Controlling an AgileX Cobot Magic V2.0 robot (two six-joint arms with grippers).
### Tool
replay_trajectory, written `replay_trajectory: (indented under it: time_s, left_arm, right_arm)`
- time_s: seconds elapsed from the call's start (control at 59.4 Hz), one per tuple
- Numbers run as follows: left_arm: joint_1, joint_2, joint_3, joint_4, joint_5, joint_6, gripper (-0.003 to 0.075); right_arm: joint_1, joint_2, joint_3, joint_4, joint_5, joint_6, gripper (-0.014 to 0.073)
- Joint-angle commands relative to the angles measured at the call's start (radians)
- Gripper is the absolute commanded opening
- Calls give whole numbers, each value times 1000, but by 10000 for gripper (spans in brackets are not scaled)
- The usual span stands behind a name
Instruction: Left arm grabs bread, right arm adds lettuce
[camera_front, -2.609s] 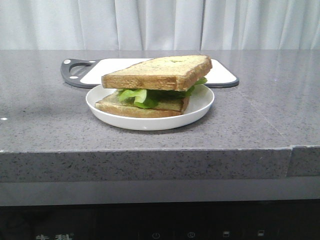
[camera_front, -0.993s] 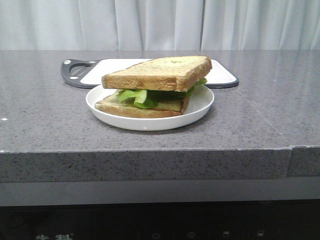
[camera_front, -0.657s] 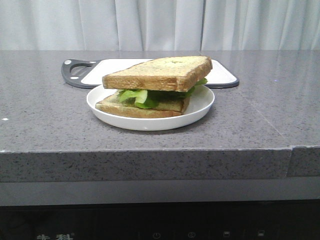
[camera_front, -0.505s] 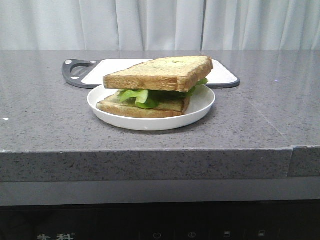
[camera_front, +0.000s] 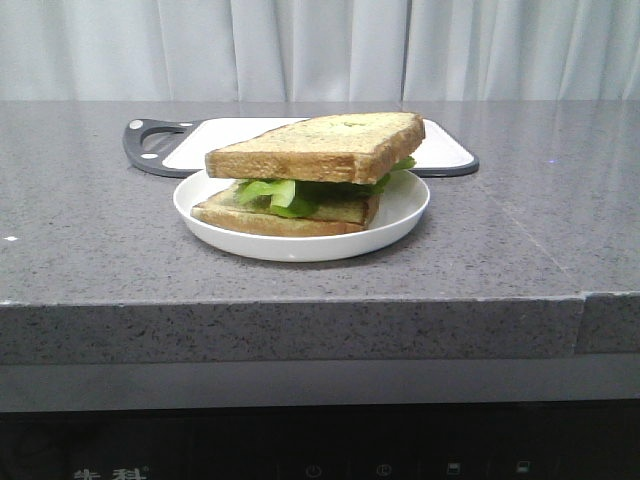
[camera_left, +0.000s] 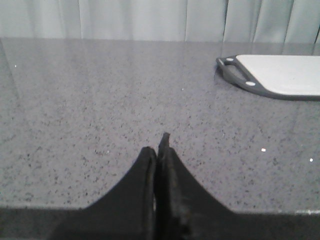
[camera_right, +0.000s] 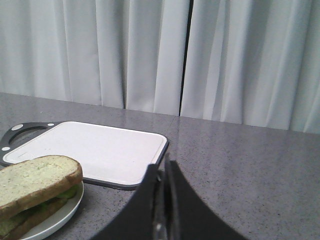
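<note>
A: Where are the arms?

B: Neither shows in the front view. The left gripper appears only in its wrist view, low over bare counter, jaws pressed together with nothing between them. The dark handle end of the board lies well ahead of it, off to one side.

A: And the right one?

B: The right gripper is the same: jaws closed tip to tip, holding nothing. It hovers above the counter, with the board's near corner just beyond the tips and the plate off to the side.

A: What is on the plate?

B: From the front, the white plate sits at the middle of the counter and holds a stacked sandwich. A bottom slice lies flat in the dish. The lettuce rests on it, its ruffled edge poking out at 9 o'clock and again at 3 o'clock. The top bread lies over the leaf, tilted, its 3 o'clock side higher and overhanging the lower slice.

A: And the board?

B: It lies flat at the plate's 12 o'clock, white face bare as far as shows, handle at 9 o'clock; the sandwich hides its middle. Whether the plate's far rim touches it, I cannot tell.
</note>
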Motion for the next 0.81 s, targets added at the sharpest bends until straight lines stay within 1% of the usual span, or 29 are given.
replay_trajectory:
  time_s: [0.0,0.791]
  left_arm:
    - [1,-19,3,-6,-105,-11,-21]
    - [1,-17,6,-6,-107,-11,-20]
  right_arm:
    - [-5,7,-26,6,-69,-9,-61]
    - [-5,7,-26,6,-68,-9,-61]
